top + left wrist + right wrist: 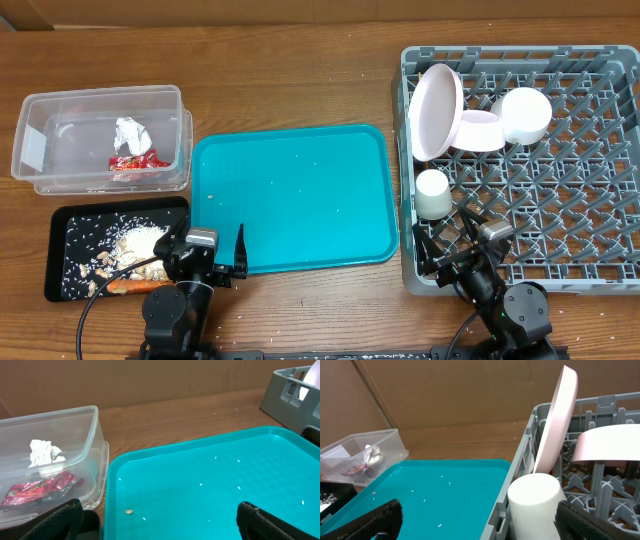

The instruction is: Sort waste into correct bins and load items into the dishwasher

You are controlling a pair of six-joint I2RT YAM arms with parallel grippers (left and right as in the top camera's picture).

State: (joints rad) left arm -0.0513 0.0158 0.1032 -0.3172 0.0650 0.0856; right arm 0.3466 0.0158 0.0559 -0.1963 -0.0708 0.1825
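The clear container [100,100] holds the crumpled white wrapper [130,132] and the red snack wrapper [138,160]. The black tray [60,250] holds rice, scraps and the orange carrot [135,286]. The grey rack [560,200] holds the upright plate [437,110], two bowls [478,130] [525,112] and the cup [432,193]. My left gripper [207,252] is open and empty over the teal tray's near left edge [160,520]. My right gripper [450,240] is open and empty near the rack's front left corner, with the cup [535,505] close ahead of it [480,520]. The chopsticks are out of view.
The large teal tray [290,200] lies between the bins and the rack, with a few rice grains and one small scrap [129,511] on it. The left wrist view shows the clear container [95,425] to the left and the rack corner [290,390] at the far right.
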